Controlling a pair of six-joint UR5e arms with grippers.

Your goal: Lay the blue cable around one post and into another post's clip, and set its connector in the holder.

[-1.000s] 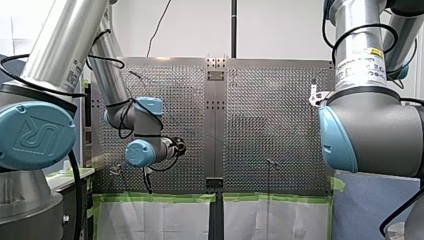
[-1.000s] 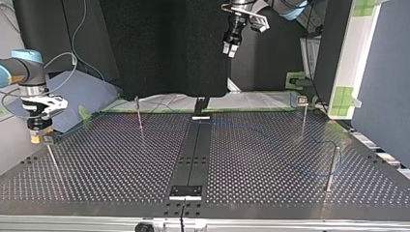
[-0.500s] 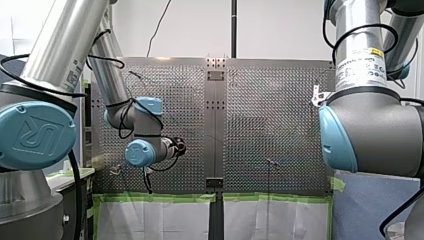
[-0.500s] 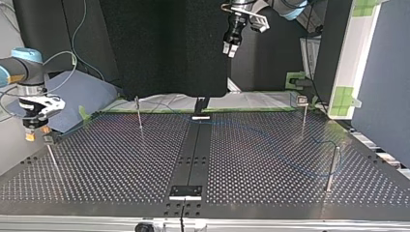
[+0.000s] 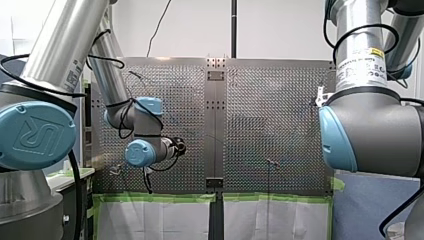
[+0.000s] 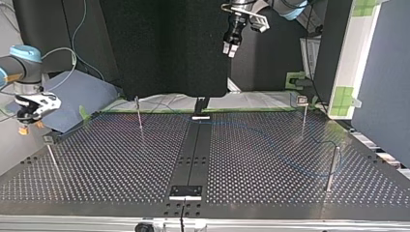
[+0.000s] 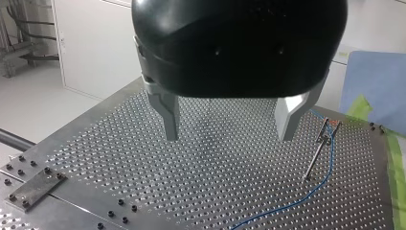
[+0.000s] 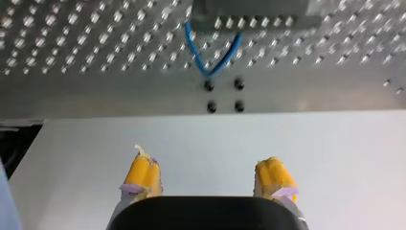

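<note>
Blue cable lying slack on desk beside a post. Left pincer released above desk; right pincer released, empty, past desk's edge.

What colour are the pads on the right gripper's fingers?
Yellow; the pads of my right gripper show best in the right wrist view.

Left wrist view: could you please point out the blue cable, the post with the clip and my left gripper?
blue cable (image 7: 277, 211), left wrist view, a middle stretch of its run.
post (image 7: 316, 153), left wrist view, the middle of its shaft.
left gripper (image 7: 229, 136), left wrist view, midway between its fingertips.
</note>
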